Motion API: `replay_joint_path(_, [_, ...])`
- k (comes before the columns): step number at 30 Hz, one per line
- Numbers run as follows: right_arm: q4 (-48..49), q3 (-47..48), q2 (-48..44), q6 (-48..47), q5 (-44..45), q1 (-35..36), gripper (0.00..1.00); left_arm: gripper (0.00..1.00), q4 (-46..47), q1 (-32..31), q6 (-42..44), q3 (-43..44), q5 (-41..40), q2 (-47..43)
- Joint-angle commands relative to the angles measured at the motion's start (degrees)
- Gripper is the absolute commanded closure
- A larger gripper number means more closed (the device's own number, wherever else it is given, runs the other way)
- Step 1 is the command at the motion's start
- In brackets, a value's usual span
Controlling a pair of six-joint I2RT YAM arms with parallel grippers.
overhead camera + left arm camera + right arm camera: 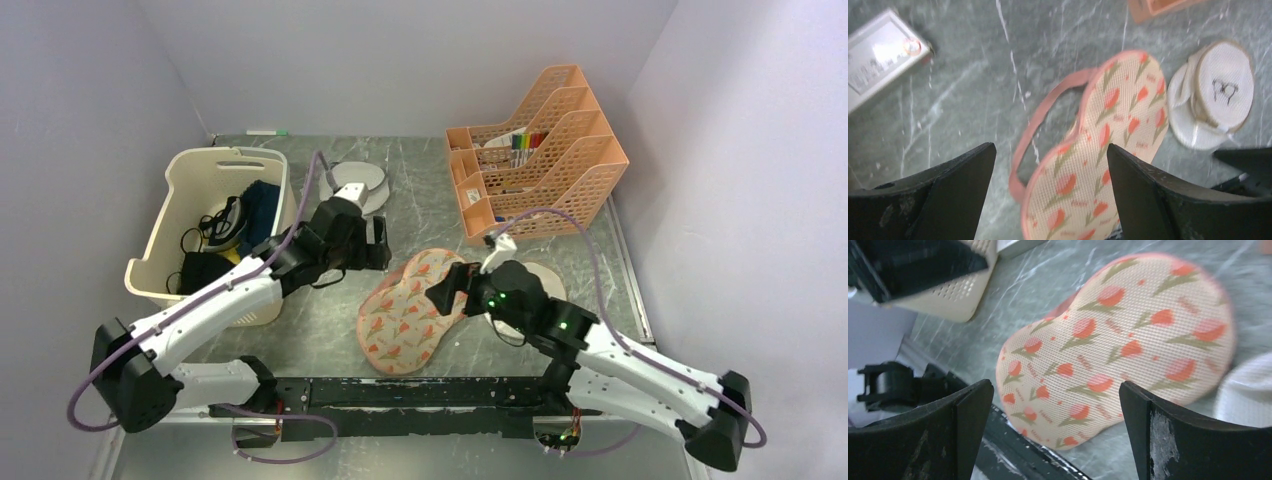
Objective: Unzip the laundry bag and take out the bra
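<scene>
The laundry bag point(410, 310) lies flat and closed on the table between the arms: peach mesh with red flowers and a pink edge. Its pink loop point(1040, 120) sticks out on the far-left side. My left gripper point(380, 245) is open and empty, above the table just beyond the bag's far lobe; the bag point(1108, 135) shows between and past the left gripper's point(1050, 195) jaws. My right gripper point(450, 290) is open and empty, over the bag's right side; in the right wrist view the bag point(1118, 345) lies beyond that gripper point(1055, 435). The bra is out of view.
A cream slotted basket point(215, 230) with dark clothes stands at the left. An orange file organiser point(540, 150) stands at the back right. A round white disc point(1220, 92) with a drawing lies right of the bag. Another white disc point(365, 180) lies behind my left gripper.
</scene>
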Motion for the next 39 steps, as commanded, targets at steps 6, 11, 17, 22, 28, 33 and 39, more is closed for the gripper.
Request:
replay_joint_path(6, [-16.43,6.14,-17.61,-4.68,17.96,0.08,0.0,0.06,0.26,-7.67,-5.08,-4.24,4.69,-1.52])
replay_joint_path(11, [-17.51,10.34,-24.81,-8.17,18.79,0.02,0.0,0.06,3.17,-14.13,-5.7,0.19,2.73,8.02])
replay_joint_path(17, [-18.68,10.97,-30.96,-8.17,18.61,0.08,0.0,0.06,1.95,-22.61,-0.87,11.84,-6.11,22.15])
replay_joint_path(22, [-20.8,11.5,-35.26,-7.65,19.31,0.09,0.0,0.06,-2.1,-26.28,2.49,22.33,-12.08,33.03])
replay_joint_path(28, [-22.67,13.02,-39.98,-8.12,21.33,0.08,0.0,0.06,-2.58,-28.3,5.57,27.37,-14.17,41.8])
replay_joint_path(33, [-22.91,12.18,-43.76,-7.21,22.42,0.08,0.0,0.15,-5.76,-28.43,7.33,29.19,-19.11,45.5])
replay_joint_path(39, [-23.25,11.88,-43.85,-6.29,22.73,0.08,0.0,0.55,-8.23,-27.01,14.35,28.39,-20.02,43.59])
